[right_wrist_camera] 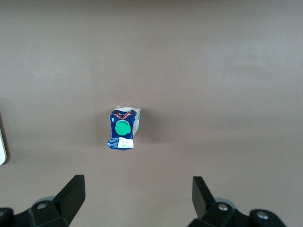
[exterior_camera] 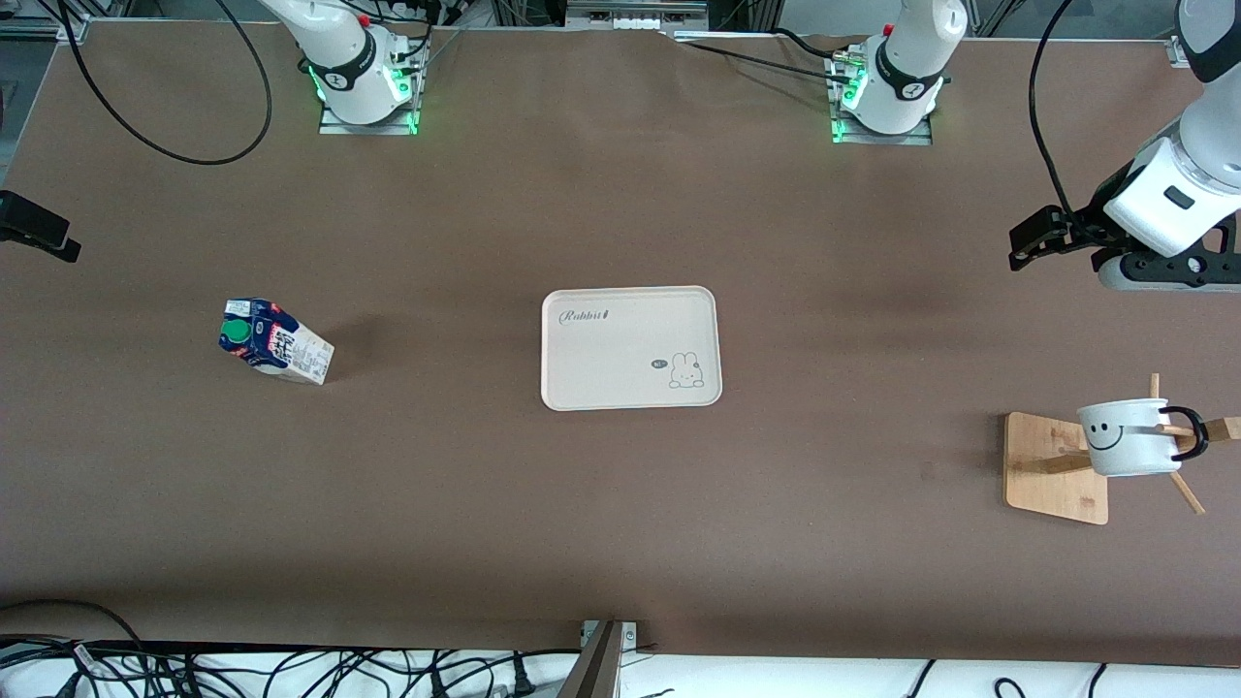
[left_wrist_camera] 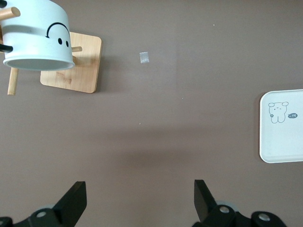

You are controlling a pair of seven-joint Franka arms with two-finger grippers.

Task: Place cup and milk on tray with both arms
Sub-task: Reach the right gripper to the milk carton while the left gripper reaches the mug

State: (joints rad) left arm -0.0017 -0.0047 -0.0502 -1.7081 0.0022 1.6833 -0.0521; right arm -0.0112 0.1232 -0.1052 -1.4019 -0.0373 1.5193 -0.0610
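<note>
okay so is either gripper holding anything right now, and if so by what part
Nothing is held. The left gripper and right gripper are both open and empty; the cup hangs on its wooden stand, the milk stands on the table.

Desk [exterior_camera: 620, 504]: plain matte brown. Tray [exterior_camera: 582, 359]: cream w/ dark "Rabbit" script, small white rabbit drawing. Milk [exterior_camera: 274, 341]: dark blue upper, round green cap, white lower w/ print, maybe some red in it, too small to tell. Cup [exterior_camera: 1129, 441]: white, black smiley face, black loop handle. Stand [exterior_camera: 1052, 475]: light natural wood base & pegs. Fingers [left_wrist_camera: 73, 203]: black on both grippers.
</note>
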